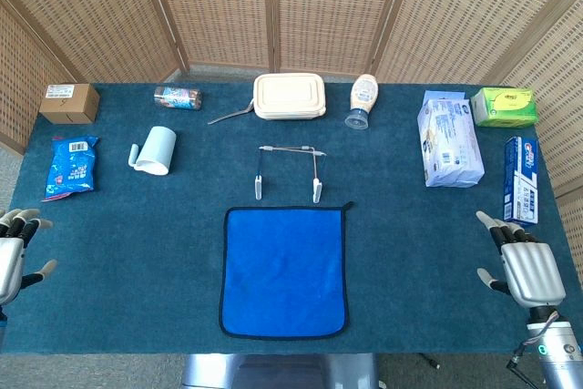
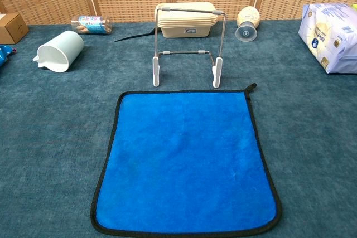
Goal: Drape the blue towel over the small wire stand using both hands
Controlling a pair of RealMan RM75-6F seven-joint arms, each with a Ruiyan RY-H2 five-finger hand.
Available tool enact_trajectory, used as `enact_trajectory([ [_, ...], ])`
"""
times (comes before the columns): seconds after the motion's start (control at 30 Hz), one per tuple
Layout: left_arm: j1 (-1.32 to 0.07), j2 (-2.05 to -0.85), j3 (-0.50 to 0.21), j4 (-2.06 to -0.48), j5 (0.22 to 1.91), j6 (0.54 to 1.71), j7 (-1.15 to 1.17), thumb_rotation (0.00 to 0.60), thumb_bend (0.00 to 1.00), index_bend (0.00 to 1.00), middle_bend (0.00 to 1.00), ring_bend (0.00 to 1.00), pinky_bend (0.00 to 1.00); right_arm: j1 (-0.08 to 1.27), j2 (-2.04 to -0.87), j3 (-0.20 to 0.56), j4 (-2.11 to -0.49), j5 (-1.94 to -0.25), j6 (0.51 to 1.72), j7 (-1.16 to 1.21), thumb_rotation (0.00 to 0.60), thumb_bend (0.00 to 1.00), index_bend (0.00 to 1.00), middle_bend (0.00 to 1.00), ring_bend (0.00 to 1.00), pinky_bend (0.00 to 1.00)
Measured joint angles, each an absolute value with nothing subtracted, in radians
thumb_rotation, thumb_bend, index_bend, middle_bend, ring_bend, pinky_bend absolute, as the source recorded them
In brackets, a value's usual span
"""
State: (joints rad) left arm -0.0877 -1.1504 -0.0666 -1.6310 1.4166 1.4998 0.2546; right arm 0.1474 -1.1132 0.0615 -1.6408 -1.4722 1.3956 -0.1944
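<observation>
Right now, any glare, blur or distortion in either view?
Head view: even light, sharp, soft shadows only; the blue towel reads saturated, no glare. Chest view: also sharp, but wide-angle perspective makes the towel look trapezoidal and the wire stand loom tall.

Bright, even, diffuse light; faint soft shadows; both views sharp, no glare.

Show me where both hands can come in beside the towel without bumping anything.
Bare cloth flanks the blue towel on both sides: left, from the left hand inward, below the white pitcher; right, from the right hand inward, below the tissue pack. Tightest at the far edge, where the wire stand sits close.
</observation>
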Motion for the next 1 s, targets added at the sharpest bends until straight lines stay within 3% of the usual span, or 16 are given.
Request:
enact_trajectory([
  [0.63,-0.098,-1.153,-0.054,-1.615,1.522,1.530,0.169,0.600,0.15,0.37,0.30,0.25,0.16,0.157,-1.121,0.040,-1.624,-1.545,1.399,-0.141,0.600,0.18,0.15,0.27,0.27,0.48],
  [1.0,-0.122,-1.134,-0.054,-1.691,1.566,1.522,0.141,0.600,0.15,0.37,0.30,0.25,0.16,0.225,-1.212,0.021,-1.547,-1.674,1.380,-0.039,0.600,0.13,0.15,0.27,0.27,0.48],
])
